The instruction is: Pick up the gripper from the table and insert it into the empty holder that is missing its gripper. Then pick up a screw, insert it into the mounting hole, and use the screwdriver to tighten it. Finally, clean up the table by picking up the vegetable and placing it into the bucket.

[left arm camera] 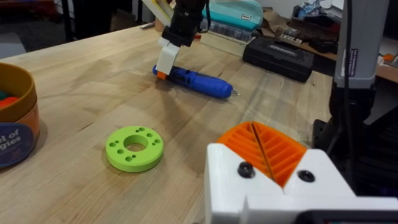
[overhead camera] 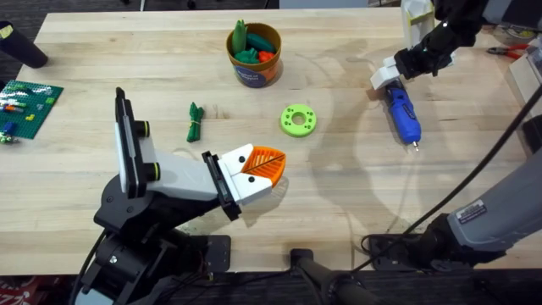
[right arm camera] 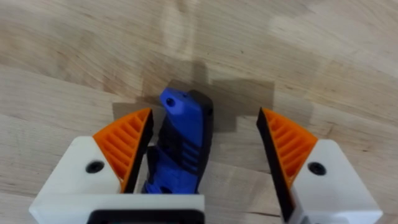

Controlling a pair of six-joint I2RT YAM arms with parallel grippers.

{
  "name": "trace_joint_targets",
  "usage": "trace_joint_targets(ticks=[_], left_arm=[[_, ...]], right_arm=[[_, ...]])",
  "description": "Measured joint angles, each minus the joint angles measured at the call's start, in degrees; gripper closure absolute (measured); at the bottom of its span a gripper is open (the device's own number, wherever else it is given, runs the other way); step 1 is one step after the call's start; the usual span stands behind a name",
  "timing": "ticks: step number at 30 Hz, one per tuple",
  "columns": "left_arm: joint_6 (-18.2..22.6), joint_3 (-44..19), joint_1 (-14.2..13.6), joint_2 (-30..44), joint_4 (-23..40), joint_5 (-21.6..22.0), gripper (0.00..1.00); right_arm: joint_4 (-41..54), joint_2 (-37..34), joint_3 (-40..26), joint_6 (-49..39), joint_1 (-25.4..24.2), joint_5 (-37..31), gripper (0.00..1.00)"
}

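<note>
Overhead view: the screwdriver [overhead camera: 403,113] lies flat on the table [overhead camera: 356,186] at the far right, its long axis running near to far, metal bit toward the robot. The right gripper [overhead camera: 385,76] sits over its far butt end. The vegetable [overhead camera: 195,121] lies left of centre, near the bucket [overhead camera: 254,56] at the far edge. The left gripper [overhead camera: 269,168] hovers high, pads pressed together, empty.

Left wrist view: the screwdriver [left arm camera: 198,81] lies beyond a green ring [left arm camera: 134,147].

Right wrist view: orange pads [right arm camera: 127,140] stand wide apart either side of the screwdriver's [right arm camera: 181,146] butt, one pad just beside it.
</note>
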State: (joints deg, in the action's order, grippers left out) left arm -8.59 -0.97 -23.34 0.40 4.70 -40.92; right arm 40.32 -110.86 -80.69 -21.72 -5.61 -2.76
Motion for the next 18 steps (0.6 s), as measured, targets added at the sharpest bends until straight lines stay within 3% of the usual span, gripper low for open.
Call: trace_joint_targets(ticks=[18], left_arm=[[-0.07,0.0,-0.01,0.02,-0.04,0.01,0.986]], right_arm=[[7.39,-0.86,-0.01,4.2,1.04,1.15,0.003]])
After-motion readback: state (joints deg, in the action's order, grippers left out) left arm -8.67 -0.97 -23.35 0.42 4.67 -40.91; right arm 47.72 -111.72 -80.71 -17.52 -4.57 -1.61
